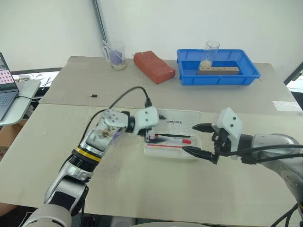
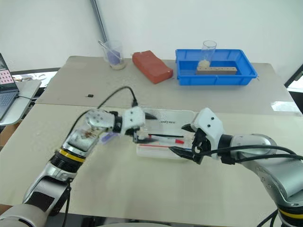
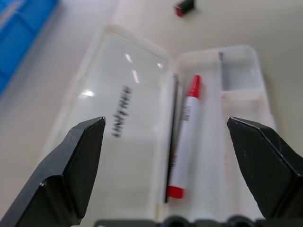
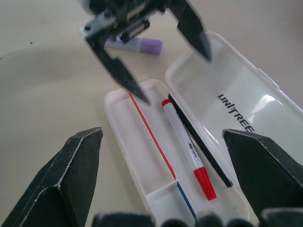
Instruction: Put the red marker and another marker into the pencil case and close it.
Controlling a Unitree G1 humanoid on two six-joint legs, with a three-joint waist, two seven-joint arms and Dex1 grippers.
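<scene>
**Red marker in the open case, both jaws wide**

Nearest, the right gripper point(image 1: 200, 141) hangs at the right end of the pencil case point(image 1: 187, 116), its jaws spread wide and holding nothing. The left gripper point(image 4: 158, 64) hovers over the case's left end, jaws likewise wide and empty.

The pencil case lies open on the bench point(image 1: 142, 189), its lid folded flat to the far side with the dark lettering facing up. The red marker point(image 4: 185, 148) rests inside the tray, lengthwise, its red cap toward the right end. A thin red pen point(image 4: 150, 134) lies alongside on the near side, and a black pen point(image 4: 201, 150) against the hinge.

The purple highlighter point(image 4: 135, 45) lies on the bench just left of the case, outside it, beneath the left gripper.

Farther back stand a red brick-like block point(image 1: 154, 66), a plastic cup point(image 1: 116, 56) and a blue tray point(image 1: 189, 75).
</scene>
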